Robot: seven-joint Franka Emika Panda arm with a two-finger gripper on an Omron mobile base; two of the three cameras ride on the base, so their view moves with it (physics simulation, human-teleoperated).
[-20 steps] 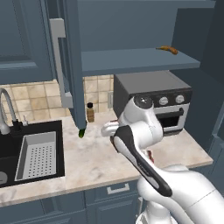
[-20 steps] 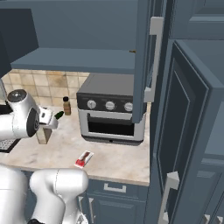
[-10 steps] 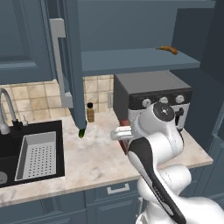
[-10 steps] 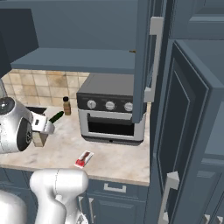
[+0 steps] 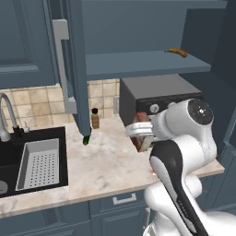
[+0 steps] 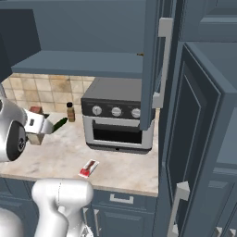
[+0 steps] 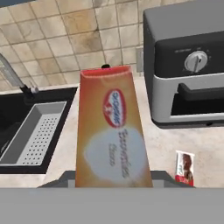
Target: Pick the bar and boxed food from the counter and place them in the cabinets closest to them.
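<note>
My gripper is shut on the boxed food, a tan-orange carton with a red top. It hangs above the counter, just in front of the oven's left corner. The right base view has the carton at the far left in the gripper, partly hidden behind it. The bar, in a red and white wrapper, lies flat on the counter before the oven; the hand view has the bar at lower right. Overhead, the open cabinet's shelf is a flat blue-grey board.
A dark toaster oven stands at the back right of the counter. A small brown bottle stands by the tiled wall. The open upper door hangs above a green item. The sink lies left. A tall cabinet door stands open right.
The arm has swung to the right and the held carton has gone with it, a little right and up, toward the oven's front. The bar has not moved.
</note>
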